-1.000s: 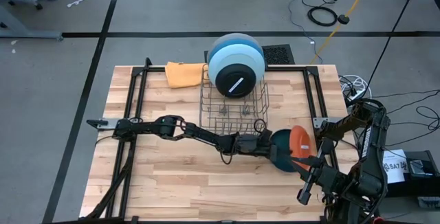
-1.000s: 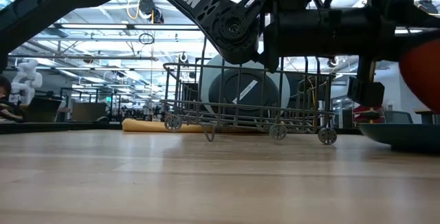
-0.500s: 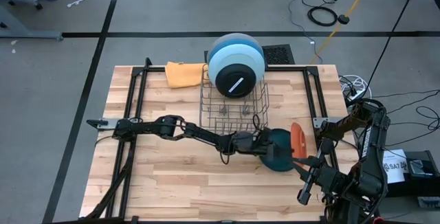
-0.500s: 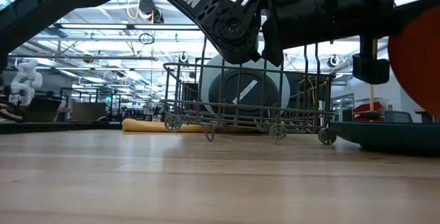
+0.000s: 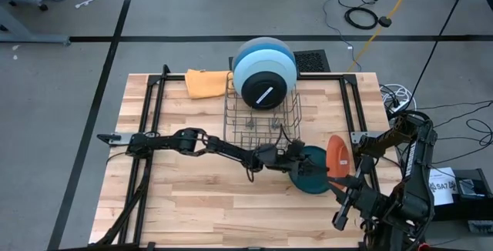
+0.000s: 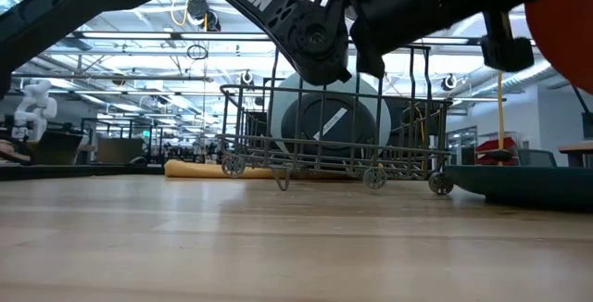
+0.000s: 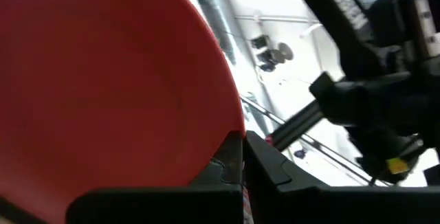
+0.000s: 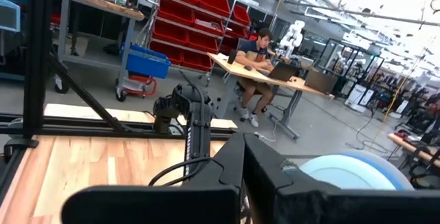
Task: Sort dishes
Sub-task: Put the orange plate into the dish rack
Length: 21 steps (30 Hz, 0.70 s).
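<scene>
Tilting up on edge, the orange plate [image 5: 337, 152] is clamped at its rim by the closed left pincer [image 5: 322, 164], just above the dark teal plate [image 5: 311, 172], which lies flat on the tabletop [image 5: 177, 197] in front of the wire rack [image 5: 262, 115]. In that rack a black plate [image 5: 265, 86] with a white sticker leans against a large blue plate [image 5: 263, 53], and a grey one shows only as a sliver behind them. An orange cloth [image 5: 206, 82] lies beside the rack at the tabletop's far edge. The right pincer [image 5: 344, 209] hangs shut over the tabletop's right part, beside the orange plate, holding nothing. In the low view the left arm crosses in front of the rack and the picture's right edge cuts off the orange plate. The left wrist view is about half filled by that plate, with the other arm and the ceiling showing on the right. A person [image 8: 256, 66] sits at a desk in the room behind.
</scene>
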Each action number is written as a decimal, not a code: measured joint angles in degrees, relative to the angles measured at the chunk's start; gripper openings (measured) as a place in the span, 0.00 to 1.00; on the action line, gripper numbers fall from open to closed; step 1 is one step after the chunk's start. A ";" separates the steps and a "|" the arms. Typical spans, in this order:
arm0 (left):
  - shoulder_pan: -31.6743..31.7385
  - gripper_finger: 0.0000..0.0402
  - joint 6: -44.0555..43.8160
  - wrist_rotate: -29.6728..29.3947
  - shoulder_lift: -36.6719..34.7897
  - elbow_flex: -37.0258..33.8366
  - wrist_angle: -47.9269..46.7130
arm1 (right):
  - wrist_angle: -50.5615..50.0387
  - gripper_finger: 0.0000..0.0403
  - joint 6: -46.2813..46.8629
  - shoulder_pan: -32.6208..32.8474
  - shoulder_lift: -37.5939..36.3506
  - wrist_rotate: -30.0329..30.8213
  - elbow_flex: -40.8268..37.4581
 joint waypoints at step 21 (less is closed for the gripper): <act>-1.51 0.00 9.47 12.76 -8.31 0.02 -5.13 | 18.12 0.00 -25.51 0.00 -0.04 1.36 3.61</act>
